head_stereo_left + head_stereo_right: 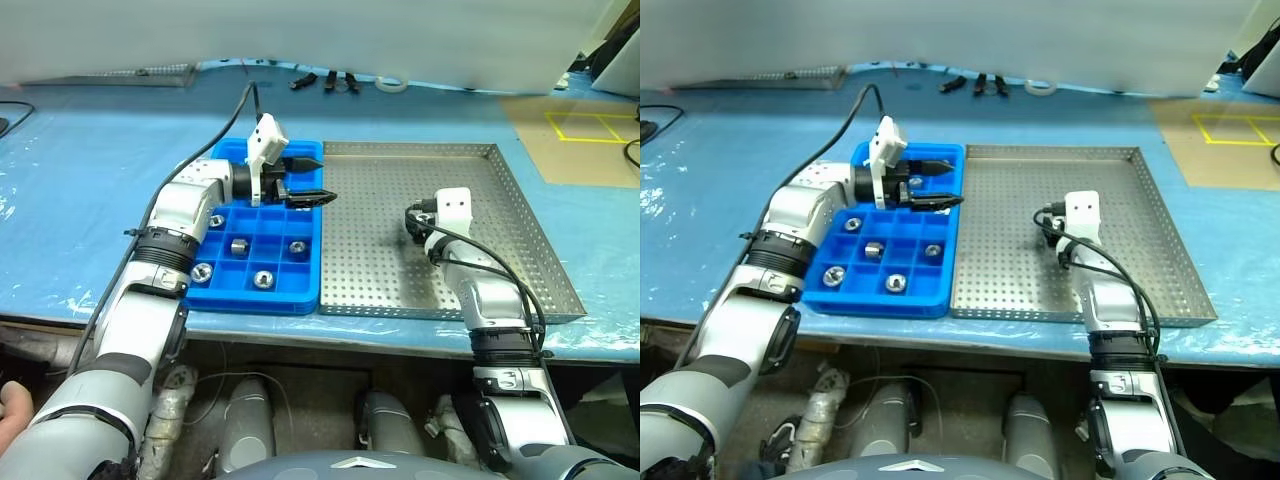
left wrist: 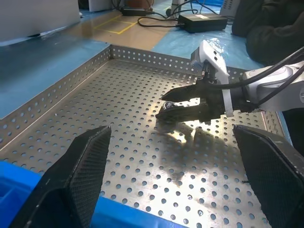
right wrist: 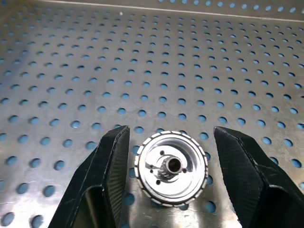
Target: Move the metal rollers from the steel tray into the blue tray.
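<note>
Right gripper (image 3: 168, 164) low on the steel tray (image 1: 520, 215), jaws parted either side of one roller (image 3: 171, 167) without touching it; left gripper (image 1: 305, 180) wide open, empty, over the blue tray (image 1: 300, 292), where several rollers (image 1: 240, 246) sit in separate compartments.

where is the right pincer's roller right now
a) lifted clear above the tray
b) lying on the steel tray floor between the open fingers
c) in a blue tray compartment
b: the roller lies on the steel tray floor, with the right pincer open, a finger either side, gaps showing.
</note>
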{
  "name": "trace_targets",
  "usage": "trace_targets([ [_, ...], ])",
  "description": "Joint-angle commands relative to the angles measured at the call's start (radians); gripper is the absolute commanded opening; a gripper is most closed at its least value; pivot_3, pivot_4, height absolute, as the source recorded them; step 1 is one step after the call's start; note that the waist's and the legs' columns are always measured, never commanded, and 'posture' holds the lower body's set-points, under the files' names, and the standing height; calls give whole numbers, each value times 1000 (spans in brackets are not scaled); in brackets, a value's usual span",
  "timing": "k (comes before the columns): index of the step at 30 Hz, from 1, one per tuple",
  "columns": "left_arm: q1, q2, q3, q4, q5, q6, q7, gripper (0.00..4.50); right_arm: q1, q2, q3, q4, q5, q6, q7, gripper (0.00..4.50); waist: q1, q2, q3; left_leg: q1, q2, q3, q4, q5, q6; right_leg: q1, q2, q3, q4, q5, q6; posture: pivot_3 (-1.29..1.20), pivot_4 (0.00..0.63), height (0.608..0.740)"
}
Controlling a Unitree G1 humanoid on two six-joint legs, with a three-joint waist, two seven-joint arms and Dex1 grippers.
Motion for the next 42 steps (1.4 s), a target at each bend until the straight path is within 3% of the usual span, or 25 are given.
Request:
trace_targets([
  [1,7,19,21,-51,-1,10,-1,4328,-11,-12,-27,23,-8,-33,-7,2950,0,0,0,0,0,0,0,0,0,0,0,0,0,0,0,-189,150,740],
  [6,21,30,25,-73,-3,24,9,4328,-5,-6,-13,46,-9,-45,2,2950,-1,0,0,0,0,0,0,-1,2,0,0,0,0,0,0,-179,150,740],
  [12,29,40,28,-89,-5,37,9,4328,-19,15,-26,31,15,-51,7,1742,-1,0,0,1,0,0,0,-1,2,1,0,0,0,0,0,-178,150,740],
  [20,26,69,49,-81,-9,39,16,4328,-57,9,-10,-28,24,-24,43,1742,-1,0,0,0,0,0,0,-1,2,1,0,0,0,0,0,-153,150,740],
  [26,56,123,103,-112,-19,57,52,4328,-152,19,59,-78,46,28,147,1742,-1,0,0,1,1,0,-1,-1,2,0,0,-1,0,0,0,-63,150,740],
  [42,496,305,366,-654,-187,361,273,4328,-391,133,259,77,114,24,525,1742,63,0,1,0,3,-2,-7,-1,1,-2,0,-5,-2,-3,-2,265,150,740],
])
